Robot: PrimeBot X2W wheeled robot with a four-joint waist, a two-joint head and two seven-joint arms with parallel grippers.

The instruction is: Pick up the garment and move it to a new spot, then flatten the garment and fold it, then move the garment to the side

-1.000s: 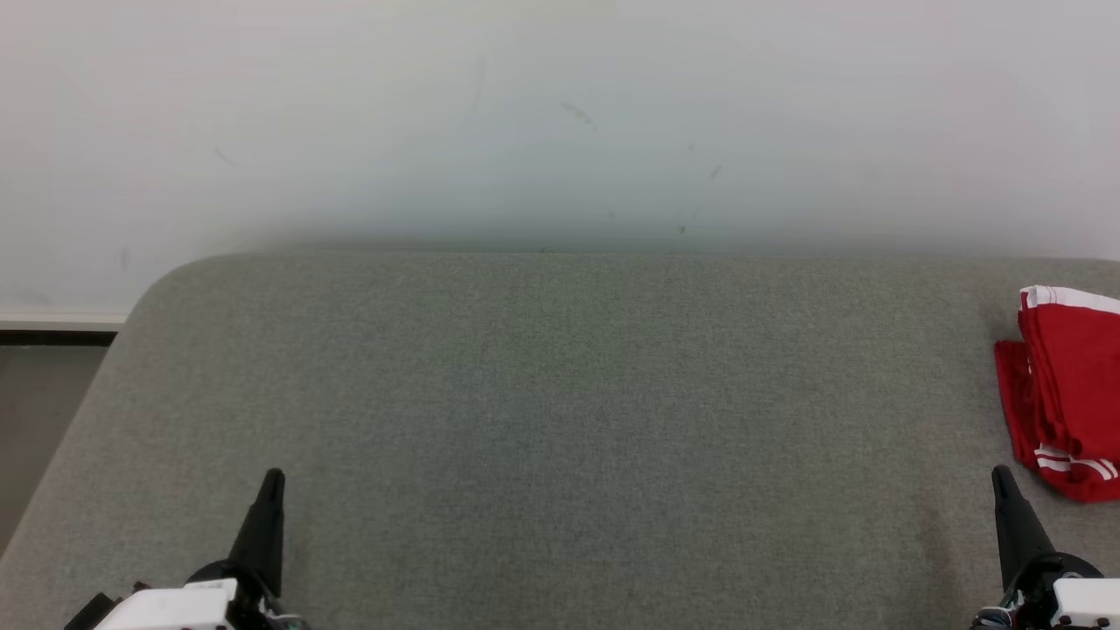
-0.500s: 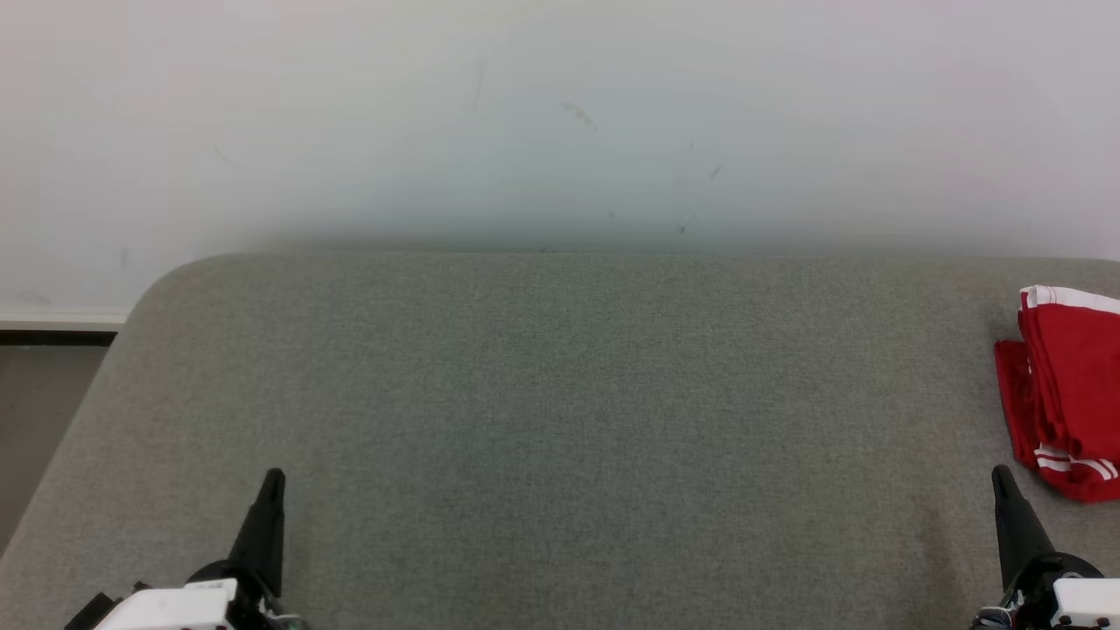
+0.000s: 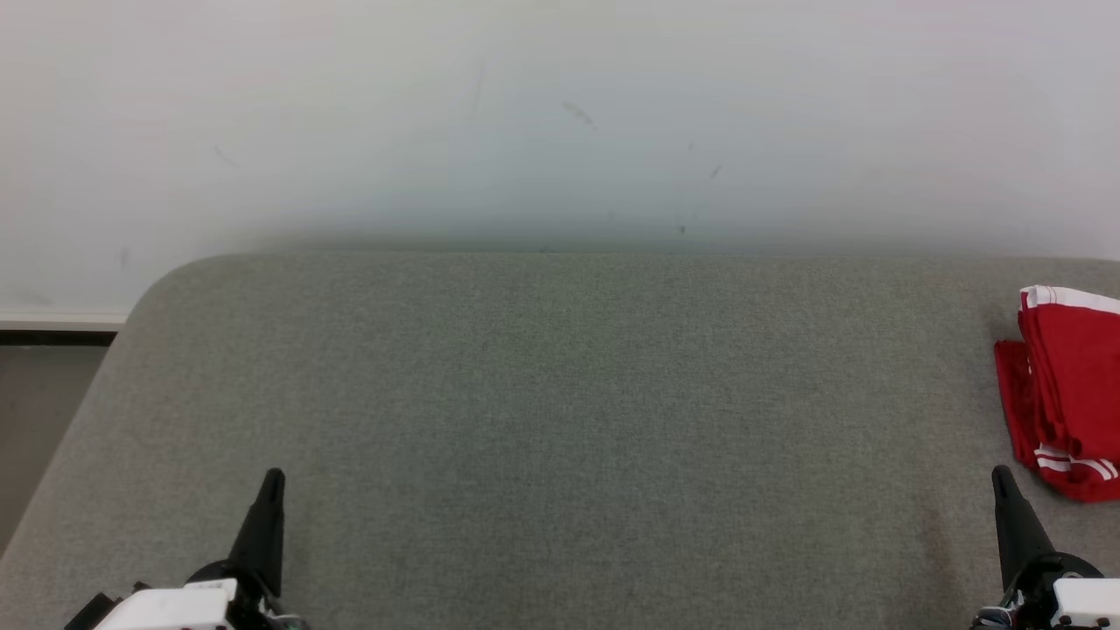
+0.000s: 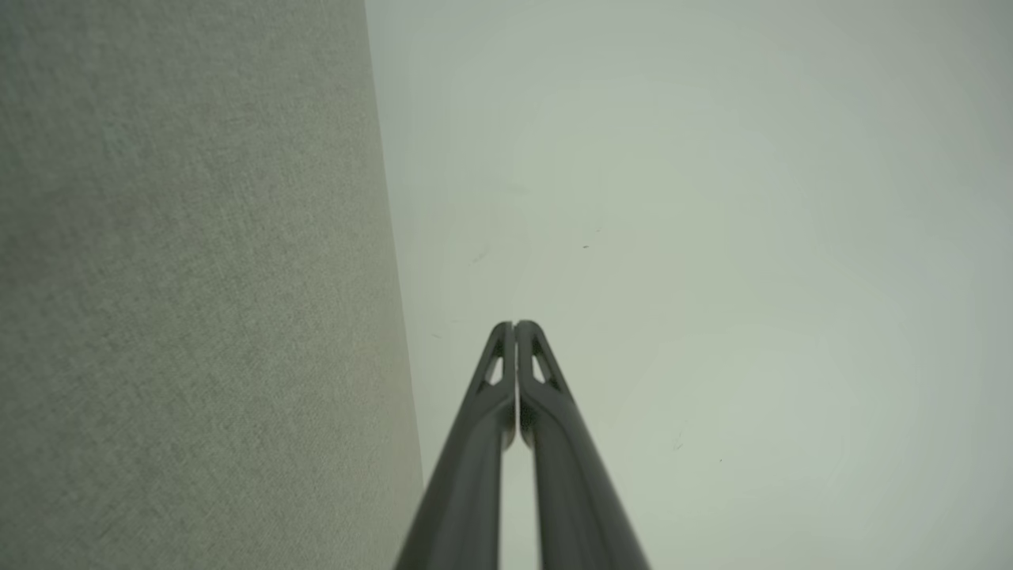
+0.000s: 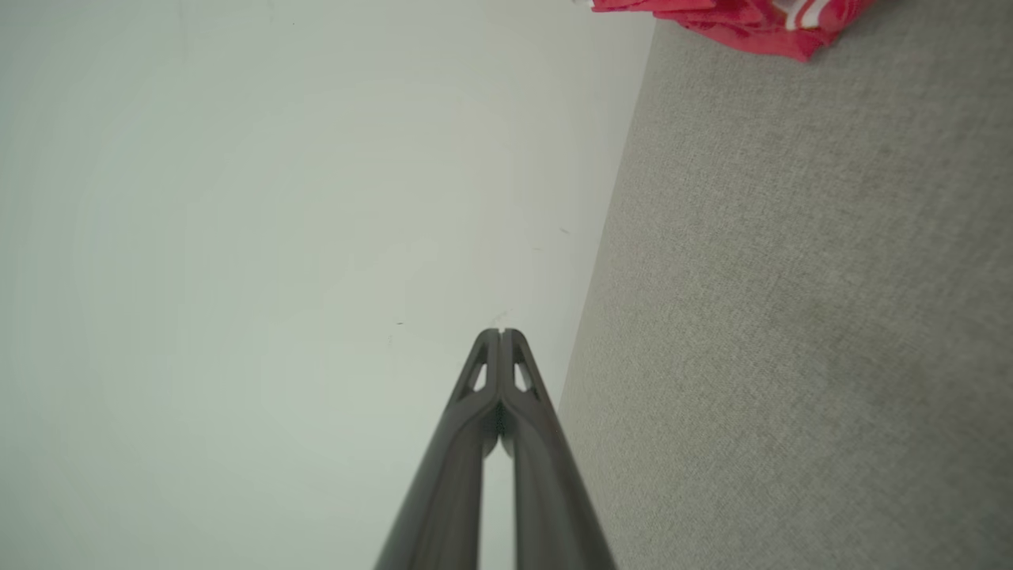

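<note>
A red garment (image 3: 1063,389) with white stripes lies folded at the far right edge of the grey fabric surface (image 3: 560,420), partly cut off by the head view's border. Its edge (image 5: 736,17) also shows at the top of the right wrist view. My right gripper (image 3: 1001,477) rests at the lower right, shut and empty, a little below and to the left of the garment. At the lower left, my left gripper (image 3: 274,479) is shut with nothing in it. Both pairs of fingertips touch in the wrist views, the left gripper (image 4: 515,324) and the right gripper (image 5: 500,332).
A pale wall (image 3: 560,122) stands behind the grey surface. The surface's rounded left corner (image 3: 166,276) drops toward a dark floor strip (image 3: 44,385) at the left. Broad bare fabric lies between the two grippers.
</note>
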